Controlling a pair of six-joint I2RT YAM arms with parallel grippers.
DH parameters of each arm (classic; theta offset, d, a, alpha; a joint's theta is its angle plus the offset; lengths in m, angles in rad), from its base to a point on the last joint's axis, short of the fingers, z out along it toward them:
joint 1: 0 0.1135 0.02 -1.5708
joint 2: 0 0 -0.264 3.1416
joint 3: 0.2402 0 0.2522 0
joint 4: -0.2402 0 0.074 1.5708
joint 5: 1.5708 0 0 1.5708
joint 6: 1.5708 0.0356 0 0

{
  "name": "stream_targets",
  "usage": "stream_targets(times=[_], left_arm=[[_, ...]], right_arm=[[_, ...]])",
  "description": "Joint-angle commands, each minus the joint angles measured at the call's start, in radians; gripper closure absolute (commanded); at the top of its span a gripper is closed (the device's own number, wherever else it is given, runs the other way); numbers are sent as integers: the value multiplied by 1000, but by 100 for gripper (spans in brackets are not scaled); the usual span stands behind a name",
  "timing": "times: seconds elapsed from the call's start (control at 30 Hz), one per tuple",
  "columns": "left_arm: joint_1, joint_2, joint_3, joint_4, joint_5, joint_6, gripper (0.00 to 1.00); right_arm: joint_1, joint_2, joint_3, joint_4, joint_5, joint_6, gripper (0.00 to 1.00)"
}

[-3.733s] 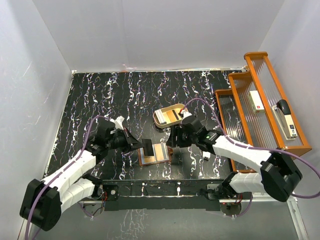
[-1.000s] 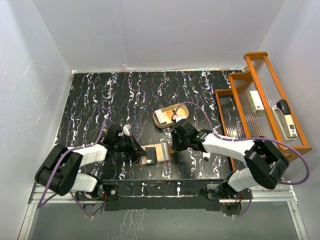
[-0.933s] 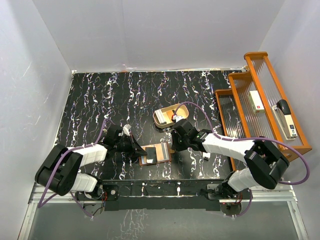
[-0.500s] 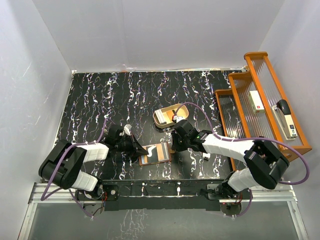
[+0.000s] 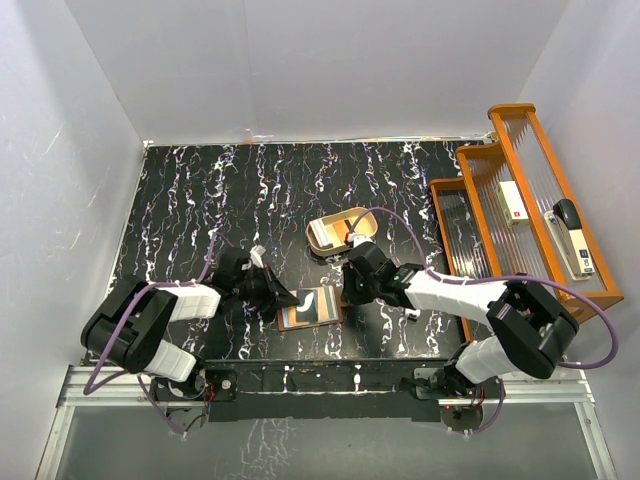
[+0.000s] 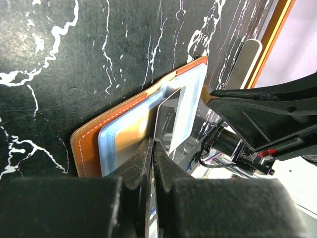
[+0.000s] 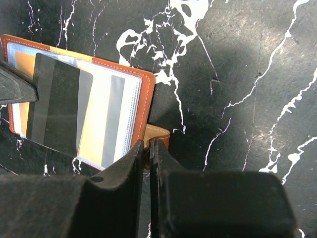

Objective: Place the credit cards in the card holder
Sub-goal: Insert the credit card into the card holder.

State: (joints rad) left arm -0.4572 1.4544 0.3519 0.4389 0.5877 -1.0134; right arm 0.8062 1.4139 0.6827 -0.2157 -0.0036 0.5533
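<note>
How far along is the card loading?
Done: the card holder lies open on the table, the right claw shut on its tab. In hand: the left claw is shut on a dark card, whose leading edge looks tucked under a clear sleeve. Left: push it fully in. Whether other cards are stowed or wait in the tan tray, I cannot tell.

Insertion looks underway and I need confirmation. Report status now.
Both shut: left fingers on a credit card, right fingers on the card holder by its tab. Card's leading edge entering a clear pocket. Nothing seen blocking it.
</note>
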Motion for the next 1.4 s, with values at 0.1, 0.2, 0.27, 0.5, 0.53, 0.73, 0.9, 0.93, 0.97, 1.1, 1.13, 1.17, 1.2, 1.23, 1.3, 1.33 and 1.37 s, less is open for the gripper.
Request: stream_targets(times=[0.1, 0.2, 0.27, 0.5, 0.53, 0.73, 0.9, 0.93, 0.97, 1.1, 1.13, 1.17, 1.2, 1.23, 1.3, 1.33, 1.37], left_arm=[[-24, -9, 12, 46, -62, -17, 100], [-28, -22, 11, 42, -82, -20, 100], [-30, -34, 6, 29, -100, -19, 100], [-31, -81, -20, 17, -154, -23, 100], [-31, -81, -21, 15, -162, -21, 100], [-36, -109, -40, 46, -173, -30, 100], [-46, -116, -78, 93, -199, -47, 100], [-49, -114, -85, 110, -201, -54, 100], [-53, -110, -90, 127, -206, -61, 100], [-78, -92, -98, 176, -237, -72, 100], [-83, -91, -102, 190, -245, -75, 100], [-87, -91, -106, 206, -251, -80, 100], [-91, -91, -110, 224, -255, -85, 100], [-96, -79, -112, 237, -261, -89, 100], [-112, -60, -115, 256, -281, -98, 100], [-120, -55, -114, 262, -292, -103, 100], [-127, -52, -115, 267, -302, -106, 100]], right_arm=[[10, -34, -37, 70, -26, 60, 100], [11, -46, -43, 69, -22, 66, 100], [11, -54, -45, 68, -21, 70, 100], [12, -67, -55, 71, -22, 81, 100], [11, -67, -58, 73, -23, 83, 100], [11, -67, -68, 86, -33, 96, 100], [11, -68, -71, 91, -39, 103, 100], [11, -69, -72, 91, -40, 103, 100], [11, -70, -73, 91, -39, 105, 100], [11, -77, -80, 100, -53, 117, 100], [11, -80, -83, 105, -58, 123, 100], [12, -82, -89, 111, -62, 130, 100], [11, -84, -94, 118, -68, 136, 100], [11, -88, -98, 124, -71, 144, 100], [11, -95, -107, 131, -71, 155, 100], [11, -98, -109, 133, -69, 159, 100], [11, -100, -110, 133, -68, 162, 100]])
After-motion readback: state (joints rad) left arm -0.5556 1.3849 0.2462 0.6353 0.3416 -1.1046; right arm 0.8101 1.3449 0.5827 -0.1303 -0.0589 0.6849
